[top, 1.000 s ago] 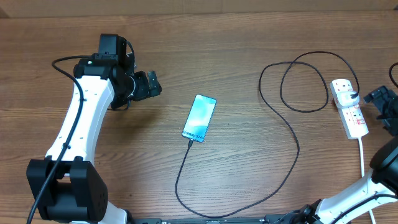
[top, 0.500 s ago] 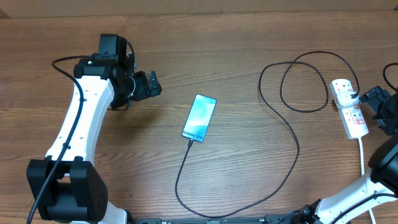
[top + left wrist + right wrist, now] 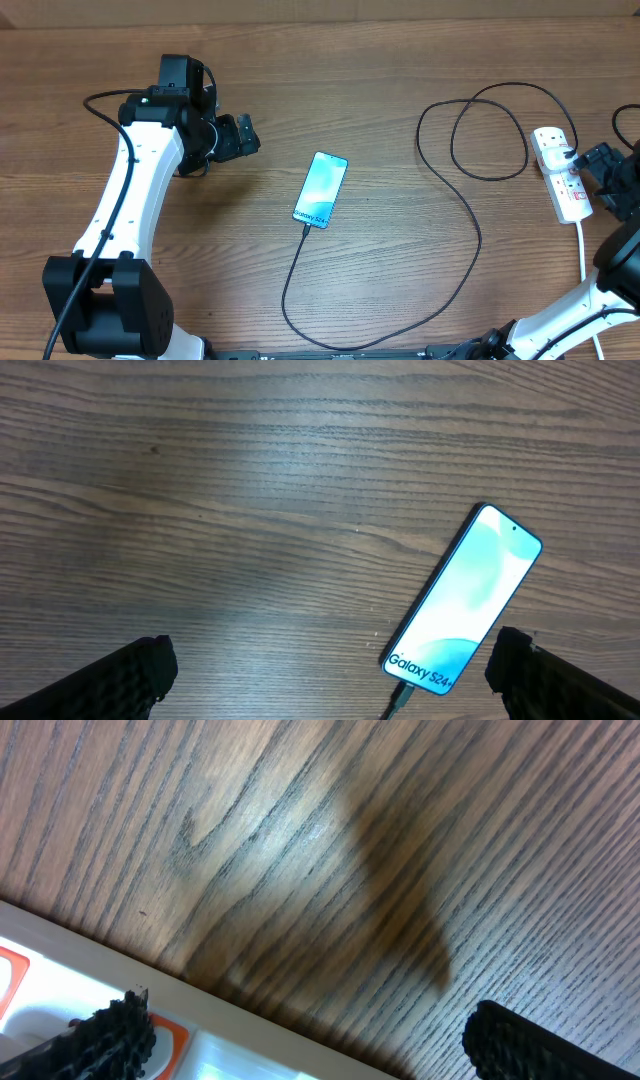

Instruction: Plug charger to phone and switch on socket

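Observation:
The phone lies face up mid-table with its screen lit, and shows again in the left wrist view. The charger is a thin black cable that loops over the table. Its connector tip sits in the phone's near end, and its far end reaches a white plug in the socket. My left gripper hovers open to the left of the phone and holds nothing. My right gripper stands open at the socket's right edge. A red switch lies by its left fingertip.
The socket's white cord runs toward the front edge at the right. The black cable's big loop lies left of the socket. Bare wooden table lies between the phone and the arms.
My right gripper has shifted left, closer to the socket's edge. The left arm, phone and cable have not moved.

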`<state>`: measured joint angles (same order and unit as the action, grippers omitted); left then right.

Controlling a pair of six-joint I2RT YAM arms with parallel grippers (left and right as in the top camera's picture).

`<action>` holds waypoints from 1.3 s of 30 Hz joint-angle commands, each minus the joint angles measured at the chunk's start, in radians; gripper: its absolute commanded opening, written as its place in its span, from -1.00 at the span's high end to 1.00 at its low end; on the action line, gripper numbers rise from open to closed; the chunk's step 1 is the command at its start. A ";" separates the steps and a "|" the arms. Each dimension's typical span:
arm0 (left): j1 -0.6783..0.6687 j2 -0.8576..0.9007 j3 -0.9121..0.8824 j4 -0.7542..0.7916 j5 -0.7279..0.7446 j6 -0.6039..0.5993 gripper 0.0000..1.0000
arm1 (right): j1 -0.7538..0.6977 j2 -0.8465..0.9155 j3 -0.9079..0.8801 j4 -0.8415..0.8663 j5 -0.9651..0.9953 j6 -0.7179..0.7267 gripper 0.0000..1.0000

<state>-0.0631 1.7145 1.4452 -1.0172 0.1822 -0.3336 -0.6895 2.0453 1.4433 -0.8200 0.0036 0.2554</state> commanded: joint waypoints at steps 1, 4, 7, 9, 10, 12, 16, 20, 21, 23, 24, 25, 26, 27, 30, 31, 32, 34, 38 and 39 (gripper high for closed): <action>0.006 -0.015 -0.003 0.000 -0.006 0.020 -0.99 | 0.002 0.021 -0.013 -0.023 -0.006 -0.023 -1.00; 0.006 -0.015 -0.003 0.000 -0.006 0.020 -0.99 | 0.002 0.021 -0.013 -0.032 -0.006 -0.023 -1.00; 0.006 -0.015 -0.003 0.000 -0.006 0.020 -0.99 | 0.002 0.021 -0.013 -0.047 -0.006 -0.025 -1.00; 0.006 -0.015 -0.003 0.000 -0.006 0.020 -0.99 | 0.002 0.021 -0.013 -0.058 -0.006 -0.025 -1.00; 0.006 -0.015 -0.003 0.000 -0.006 0.020 -0.99 | 0.002 0.021 -0.013 -0.064 -0.006 -0.025 -1.00; 0.006 -0.015 -0.003 0.000 -0.006 0.020 -0.99 | 0.002 0.021 -0.013 -0.072 -0.006 -0.026 -1.00; 0.006 -0.015 -0.003 0.000 -0.006 0.020 -0.99 | 0.002 0.021 -0.013 -0.074 -0.065 -0.058 -1.00; 0.006 -0.015 -0.003 0.000 -0.006 0.020 -0.99 | 0.002 0.022 -0.013 -0.079 -0.102 -0.075 -1.00; 0.006 -0.015 -0.003 0.000 -0.006 0.020 -0.99 | 0.002 0.022 -0.014 -0.080 -0.102 -0.076 -1.00; 0.006 -0.015 -0.003 0.000 -0.006 0.020 -0.99 | 0.002 0.022 -0.016 -0.080 -0.102 -0.075 -1.00; 0.006 -0.015 -0.003 0.000 -0.006 0.020 -0.99 | 0.002 0.022 -0.017 -0.080 -0.102 -0.075 -1.00; 0.006 -0.015 -0.003 0.000 -0.006 0.020 -0.99 | 0.003 0.022 -0.017 -0.080 -0.103 -0.075 -1.00; 0.006 -0.015 -0.003 0.000 -0.006 0.020 -0.99 | 0.003 0.022 -0.017 -0.080 -0.102 -0.075 -1.00; 0.006 -0.015 -0.003 0.000 -0.007 0.020 -0.99 | 0.004 0.022 -0.017 -0.080 -0.103 -0.075 -1.00; 0.006 -0.015 -0.003 0.000 -0.006 0.020 -0.99 | 0.011 0.022 -0.017 -0.083 -0.102 -0.075 -1.00; 0.006 -0.015 -0.003 0.000 -0.006 0.020 -0.99 | 0.013 0.022 -0.017 -0.084 -0.102 -0.075 -1.00; 0.006 -0.015 -0.003 0.000 -0.006 0.020 -0.99 | 0.016 0.022 -0.017 -0.087 -0.095 -0.075 -1.00; 0.006 -0.015 -0.003 0.000 -0.006 0.020 -0.99 | 0.019 0.022 -0.017 -0.090 -0.084 -0.075 -1.00; 0.006 -0.015 -0.003 0.000 -0.006 0.020 -0.99 | 0.021 0.022 -0.017 -0.091 -0.083 -0.075 -1.00; 0.006 -0.015 -0.003 0.000 -0.006 0.020 -0.99 | 0.021 0.022 -0.017 -0.091 -0.084 -0.075 -1.00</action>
<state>-0.0631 1.7145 1.4452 -1.0172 0.1822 -0.3332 -0.7013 2.0449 1.4521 -0.8864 -0.0639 0.2276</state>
